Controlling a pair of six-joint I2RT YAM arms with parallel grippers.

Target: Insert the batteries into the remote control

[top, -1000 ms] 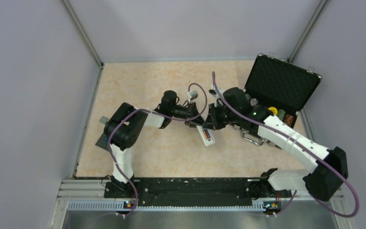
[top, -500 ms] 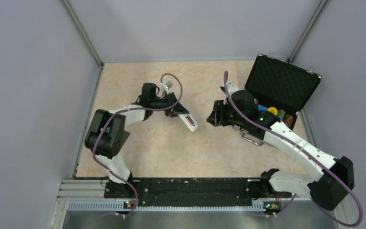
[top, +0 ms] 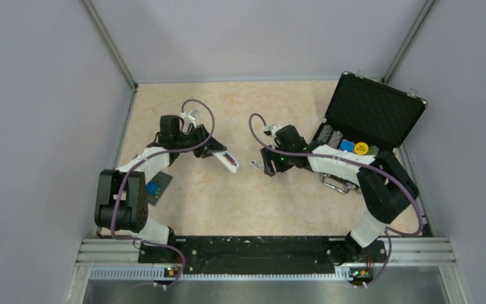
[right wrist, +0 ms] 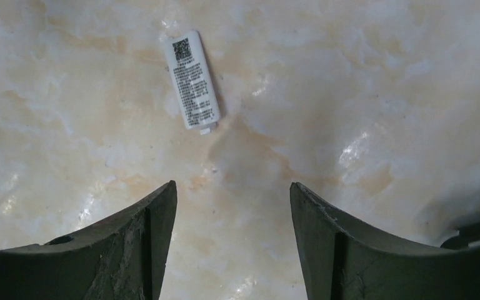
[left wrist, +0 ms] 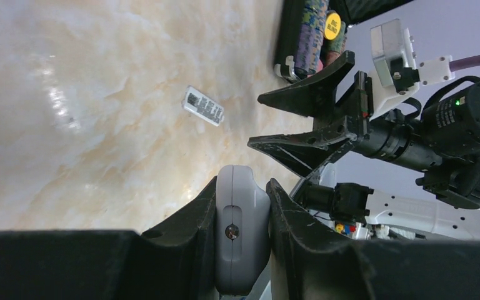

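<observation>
Remote control [top: 228, 159] is clamped in the left gripper [left wrist: 242, 185], long axis diagonal across the table [top: 240, 206], free end aimed at the right gripper [right wrist: 232, 189], whose jaws gape over the white battery cover [right wrist: 192, 80].

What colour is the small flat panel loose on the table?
The panel is white with a dark square code and fine print; clearest from right wrist.

We find the remote control [top: 229, 160] left of the table's [top: 228, 209] centre, clamped in our left gripper [top: 218, 152]. Just right of it a small cover plate [top: 254, 166] lies flat on the table, our right gripper [top: 267, 162] beside it. The case [top: 373, 114] stands far right, chip stacks [top: 329, 135] inside. A flat card [top: 155, 188] lies near the left edge.
</observation>
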